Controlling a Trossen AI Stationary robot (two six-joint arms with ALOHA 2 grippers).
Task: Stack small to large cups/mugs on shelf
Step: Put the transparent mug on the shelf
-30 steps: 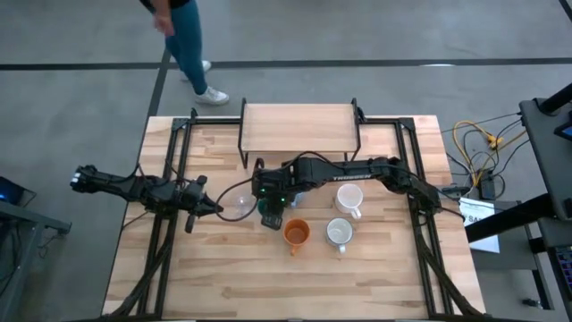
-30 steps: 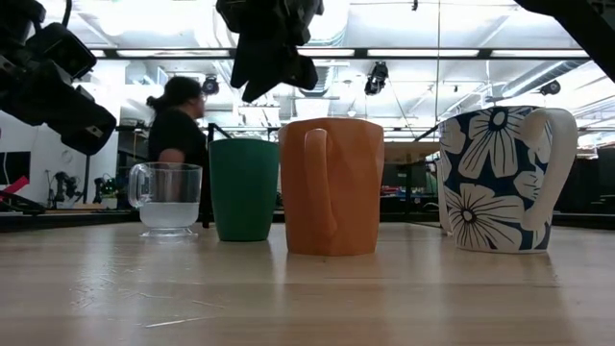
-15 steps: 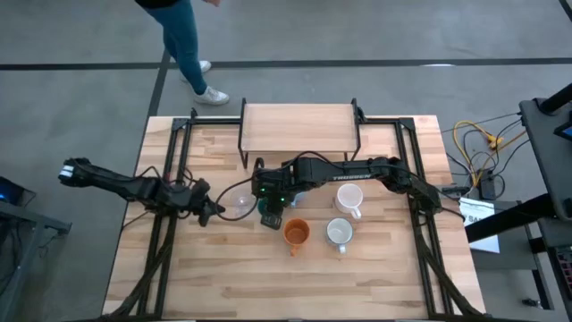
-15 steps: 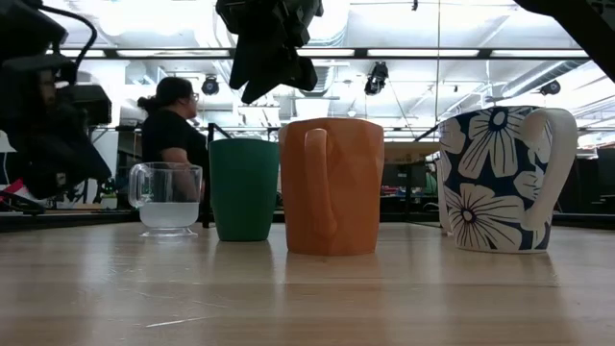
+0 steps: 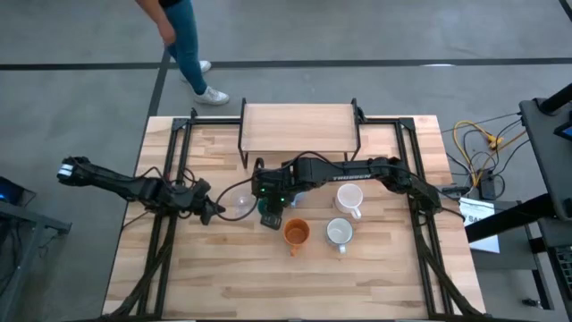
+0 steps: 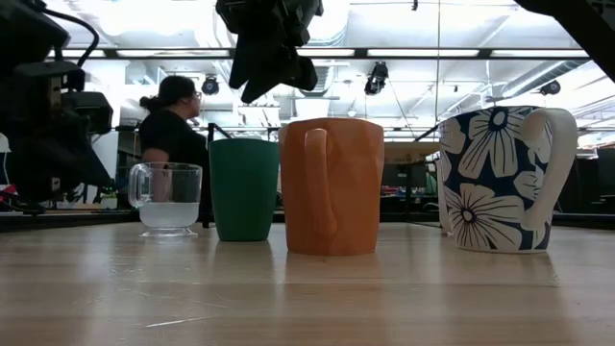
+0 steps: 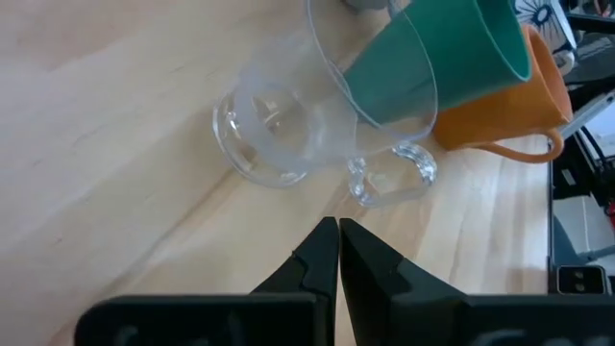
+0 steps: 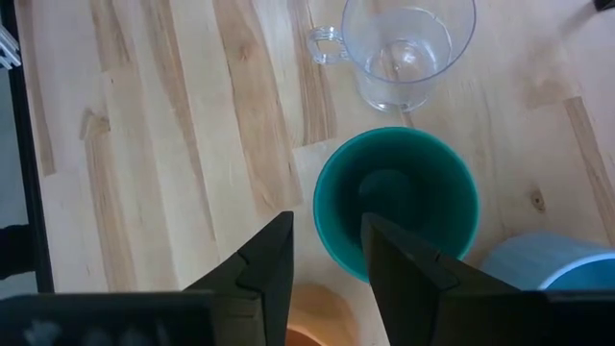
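Dark green cup: smooth, round, tapered, upright with mouth upward, on pale wood-grain table near centre. Clear glass with small loop handle just beside it at 9 o'clock in the high view. Orange mug at 5 o'clock, handle toward the low camera. Right gripper: above the green cup's rim, fingers partly apart, holding nothing. Left gripper: fingers together, empty, near the glass. Shelf: light plank, 12 o'clock.
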